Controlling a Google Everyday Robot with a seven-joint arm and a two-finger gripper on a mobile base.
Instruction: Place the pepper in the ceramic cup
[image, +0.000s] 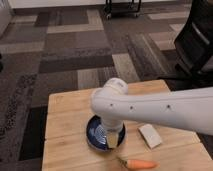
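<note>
Orange pepper (136, 163) lying on wooden table (65, 150), claw (114, 140) spread wide over blue bowl (95, 133), holding nothing.

No text, label, brand, number or sign can be read here. The white arm (150, 107) looks plain. So does the tool (114, 141), at 6 o'clock from the arm's round joint, high over the blue bowl (96, 134). The white block (150, 136) and the tabletop (67, 107) show no readable marks.
</note>
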